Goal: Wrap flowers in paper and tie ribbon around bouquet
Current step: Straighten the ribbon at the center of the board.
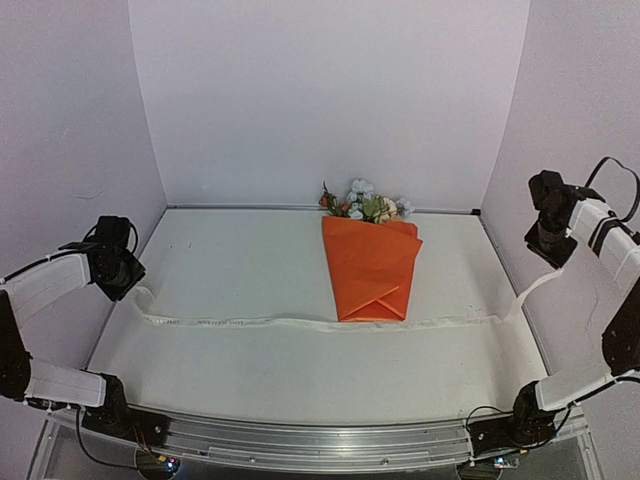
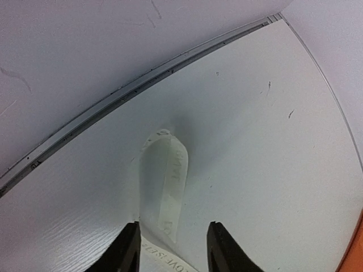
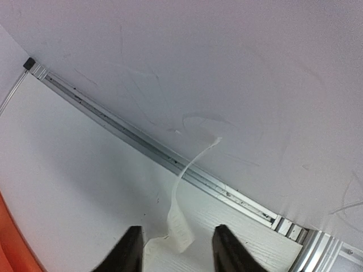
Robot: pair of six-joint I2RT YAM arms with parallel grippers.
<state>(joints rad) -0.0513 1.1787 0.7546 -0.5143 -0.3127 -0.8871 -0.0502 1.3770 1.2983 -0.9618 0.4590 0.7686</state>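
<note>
The bouquet lies at the back centre of the table, its flowers (image 1: 365, 205) poking out of a tapering orange paper (image 1: 370, 265) wrap that points toward me. The white ribbon (image 1: 300, 322) runs straight across the table, passing the wrap's narrow end. Its left end curls up in a loop (image 2: 167, 175) between the fingers of my left gripper (image 2: 173, 225), which is open and not pinching it. Its right end rises off the table and twists (image 3: 177, 209) between the spread fingers of my right gripper (image 3: 178, 228), also open.
White walls enclose the table on three sides, and each gripper hovers close to a side wall. A metal strip (image 3: 170, 158) runs along the base of the wall. An aluminium rail (image 1: 320, 440) with the arm bases borders the near edge.
</note>
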